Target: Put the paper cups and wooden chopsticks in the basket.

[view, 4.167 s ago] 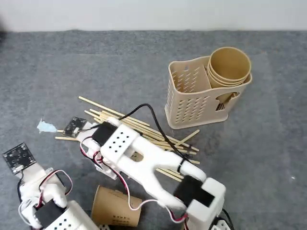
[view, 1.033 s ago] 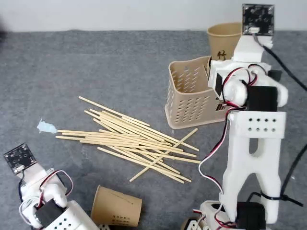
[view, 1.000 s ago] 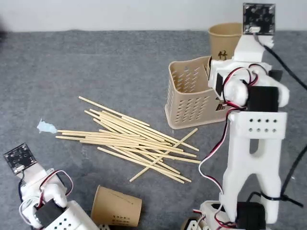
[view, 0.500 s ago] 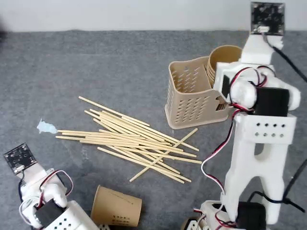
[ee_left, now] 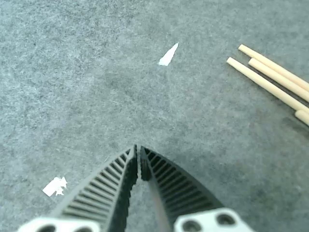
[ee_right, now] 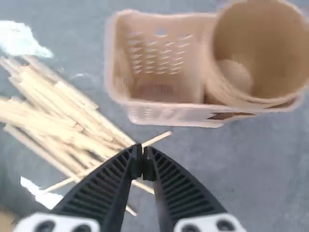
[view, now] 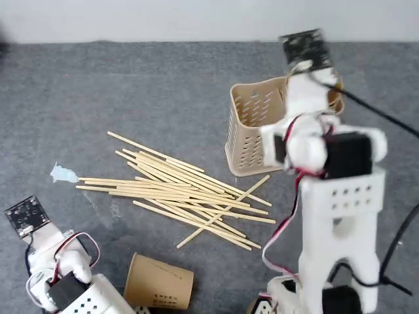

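A beige slotted basket point(view: 252, 131) stands at the back right, with stacked paper cups point(ee_right: 260, 53) in one compartment and the other compartment point(ee_right: 154, 72) empty. A pile of wooden chopsticks point(view: 183, 193) lies mid-table. One more paper cup point(view: 159, 282) lies on its side at the front edge. My right gripper point(ee_right: 140, 151) is shut and empty, hovering in front of the basket, above the near end of the chopsticks point(ee_right: 58, 111). The left gripper point(ee_left: 138, 151) is shut on nothing, low over bare mat, and some chopstick ends point(ee_left: 270, 79) lie further ahead.
The tall right arm point(view: 330, 196) stands beside the basket and hides the cups in the high view. The left arm point(view: 59, 281) is at the front left corner. A blue scrap point(view: 63, 173) and white paper bits point(ee_left: 168, 54) lie on the grey mat.
The cup held up behind the basket a second ago went down into the stack. The right arm then swung left toward the chopsticks with its gripper shut and empty. The left arm stayed still.
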Controlling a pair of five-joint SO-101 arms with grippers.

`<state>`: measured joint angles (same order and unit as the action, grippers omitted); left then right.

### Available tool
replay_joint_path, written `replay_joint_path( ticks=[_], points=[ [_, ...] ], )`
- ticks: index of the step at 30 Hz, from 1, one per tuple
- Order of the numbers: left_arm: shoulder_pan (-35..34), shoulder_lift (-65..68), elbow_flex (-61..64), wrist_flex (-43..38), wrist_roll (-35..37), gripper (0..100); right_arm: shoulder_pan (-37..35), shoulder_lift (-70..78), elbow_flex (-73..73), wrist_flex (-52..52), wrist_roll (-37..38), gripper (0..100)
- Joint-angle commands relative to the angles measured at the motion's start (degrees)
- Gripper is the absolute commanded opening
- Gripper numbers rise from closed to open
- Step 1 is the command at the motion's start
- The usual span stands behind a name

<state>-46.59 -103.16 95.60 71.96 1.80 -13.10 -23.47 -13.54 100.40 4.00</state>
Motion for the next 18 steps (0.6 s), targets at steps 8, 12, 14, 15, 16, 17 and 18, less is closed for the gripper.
replay_joint_path(
  ticks=[8, 12, 14, 15, 16, 17, 18],
  points=[
    [-0.35, -0.88, -1.01, -0.26, -0.35, 1, -16.75, -15.43, 19.60, 2.33, 0.88, 1.6],
    [-0.44, -0.88, -3.21, -4.22, -0.26, 1, -26.68, -19.82, 27.69, 2.15, 0.35, 1.7],
    [-1.05, -0.88, -4.09, -6.15, -0.26, 1, -31.78, -20.53, 31.03, 1.98, -0.88, 3.8],
    [-1.85, -0.88, -4.35, -6.95, -0.26, 1, -34.15, -20.44, 32.35, 1.98, -2.46, 6.7],
    [-2.55, -0.88, -4.26, -7.74, -0.26, 1, -36.44, -20.44, 33.49, 1.89, -3.96, 10.6],
    [-3.25, -0.88, -4.00, -8.44, -0.26, 1, -38.73, -20.35, 34.55, 1.54, -5.27, 14.7],
    [-3.69, -0.88, -3.91, -8.70, -0.26, 1, -40.75, -20.35, 35.78, 0.75, -6.07, 18.6]
  ],
)
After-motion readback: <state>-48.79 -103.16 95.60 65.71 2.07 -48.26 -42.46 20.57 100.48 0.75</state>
